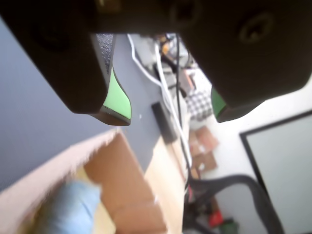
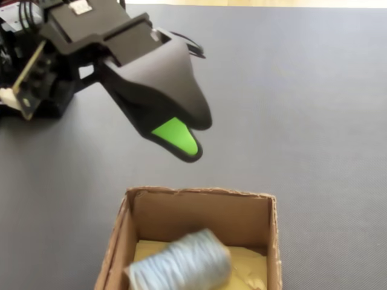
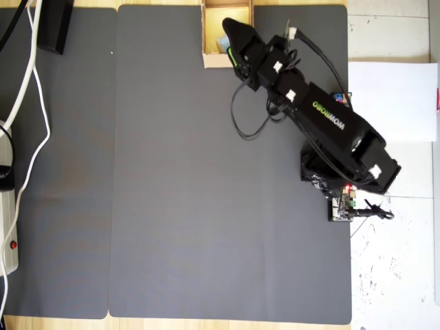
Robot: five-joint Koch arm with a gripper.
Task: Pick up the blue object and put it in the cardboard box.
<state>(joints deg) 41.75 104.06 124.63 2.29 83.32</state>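
The blue object (image 2: 180,264) is seen lying inside the cardboard box (image 2: 199,210), on its pale floor. The gripper (image 1: 170,114) is held above the box with its jaws spread and nothing between them. The object appears blurred in the wrist view, so its exact pose cannot be told.

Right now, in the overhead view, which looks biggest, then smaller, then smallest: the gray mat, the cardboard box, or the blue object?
1. Gray mat, by far.
2. Cardboard box, partly cut off by the top edge.
3. Blue object, mostly hidden under the gripper.
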